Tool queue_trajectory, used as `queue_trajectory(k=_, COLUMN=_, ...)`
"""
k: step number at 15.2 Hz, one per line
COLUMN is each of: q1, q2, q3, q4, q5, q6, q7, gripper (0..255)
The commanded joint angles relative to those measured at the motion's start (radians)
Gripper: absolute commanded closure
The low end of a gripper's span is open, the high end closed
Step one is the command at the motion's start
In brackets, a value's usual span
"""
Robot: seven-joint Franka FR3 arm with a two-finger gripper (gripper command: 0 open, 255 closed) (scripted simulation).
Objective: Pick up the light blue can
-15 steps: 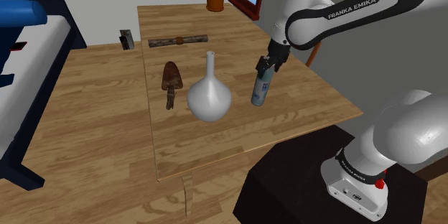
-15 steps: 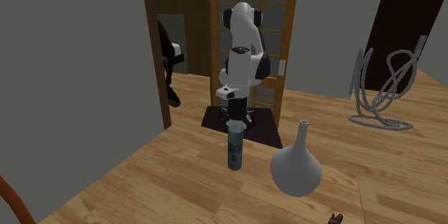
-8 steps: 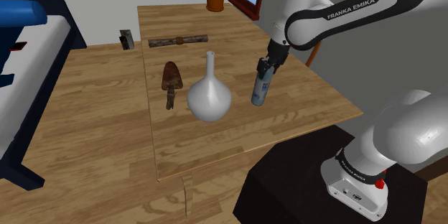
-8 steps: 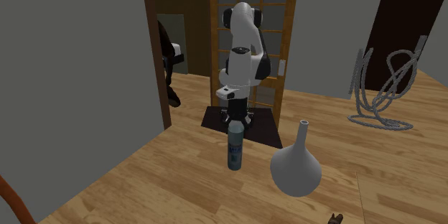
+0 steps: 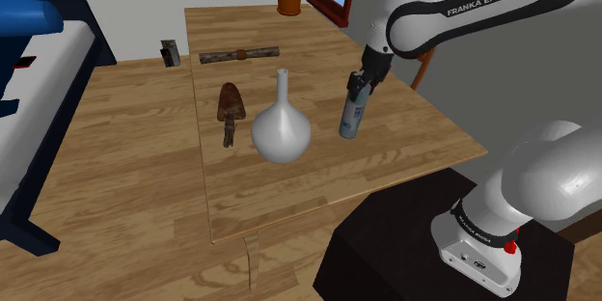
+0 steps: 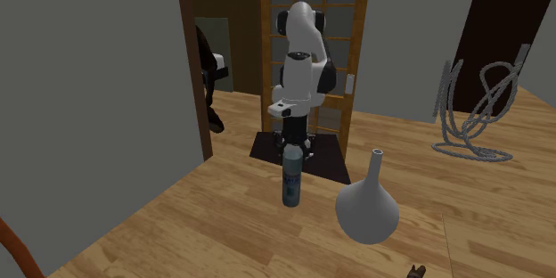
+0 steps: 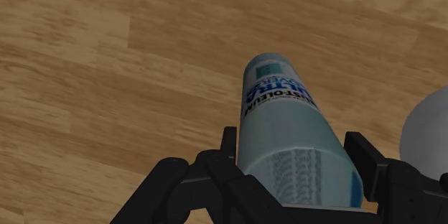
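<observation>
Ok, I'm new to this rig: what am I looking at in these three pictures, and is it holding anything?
It is one white robot arm on a black stand. The shoulder view looks down over the wooden table from beside the stand; the second exterior view faces the arm across the table; the wrist view looks along the black hand. On the table are a rusty trowel, a pale flask-shaped vase and a brown bar. The hand is shut on the light blue can, clasping its upper end.
</observation>
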State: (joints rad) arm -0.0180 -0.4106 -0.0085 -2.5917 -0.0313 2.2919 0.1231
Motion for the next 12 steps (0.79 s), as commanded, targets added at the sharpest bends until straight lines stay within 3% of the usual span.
queue_trajectory(k=1, q1=0.001, q2=-0.013, q3=0.001, q4=0.019, q5=0.001, q6=-0.031, q7=0.001, gripper=255)
queue_trajectory(k=12, q1=0.002, q2=-0.062, q3=0.002, q4=0.107, q5=0.003, q6=-0.168, q7=-0.003, gripper=255)
